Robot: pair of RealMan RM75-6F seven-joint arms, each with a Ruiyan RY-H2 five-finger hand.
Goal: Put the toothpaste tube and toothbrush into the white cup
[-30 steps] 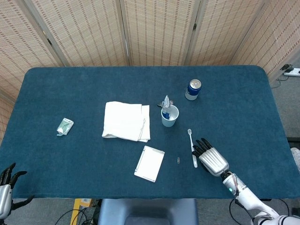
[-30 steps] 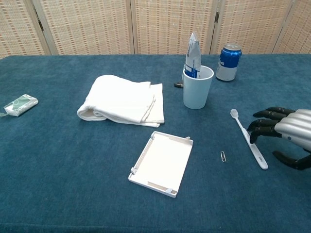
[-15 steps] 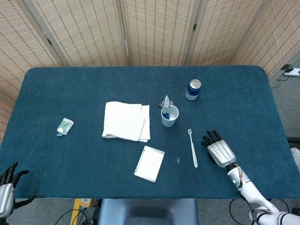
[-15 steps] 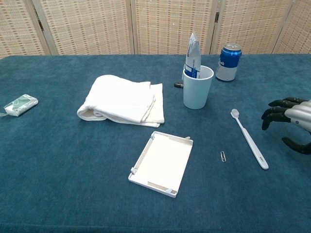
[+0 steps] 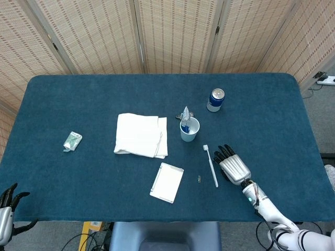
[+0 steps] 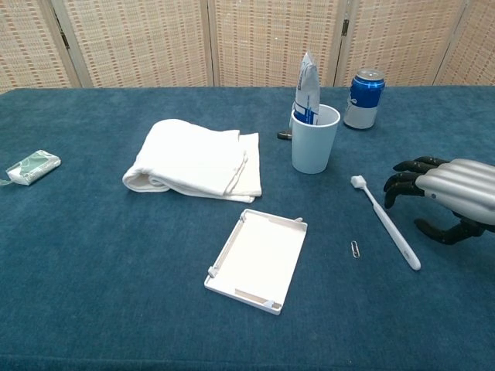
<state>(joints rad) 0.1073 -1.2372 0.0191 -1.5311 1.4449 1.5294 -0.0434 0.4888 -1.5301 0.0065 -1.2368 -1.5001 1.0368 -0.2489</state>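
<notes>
Right hand back beside long white plastic toothbrush, fingers apart, holding nothing. Toothbrush nudged nearer white cup; grab still to come.

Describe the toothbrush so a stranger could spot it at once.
Start at the white cup holding the toothpaste tube near the table's middle. Toward the robot's right lies the toothbrush, flat on the blue cloth beside the right hand. It is long, thin and white, unlike the tiny paperclip nearby.

Woven rattan folding screen, blue-carpeted table, grey floor
</notes>
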